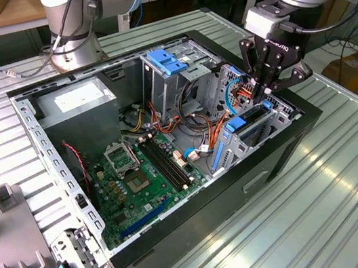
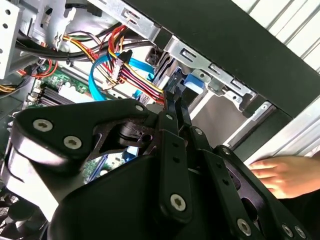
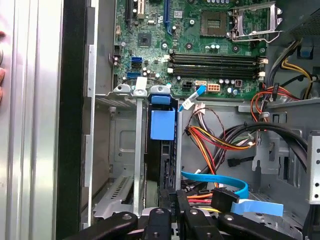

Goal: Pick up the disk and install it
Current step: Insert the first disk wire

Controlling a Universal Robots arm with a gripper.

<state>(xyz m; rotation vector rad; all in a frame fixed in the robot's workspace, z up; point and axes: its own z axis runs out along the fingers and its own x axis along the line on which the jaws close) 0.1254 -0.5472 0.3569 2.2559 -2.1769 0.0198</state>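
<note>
On your bench (image 1: 355,201) the open case (image 1: 201,226) holds the disk (image 3: 162,150) slotted in its cage; gripper (image 1: 269,88) pressed together on its edge

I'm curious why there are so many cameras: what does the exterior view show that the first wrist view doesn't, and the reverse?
Exterior view: the whole open black computer case on the ribbed metal table, with a grey robot base behind it. First wrist view: a close look down the metal drive bay with its blue plastic tab. Both: the green motherboard and the black gripper at the bay.
</note>
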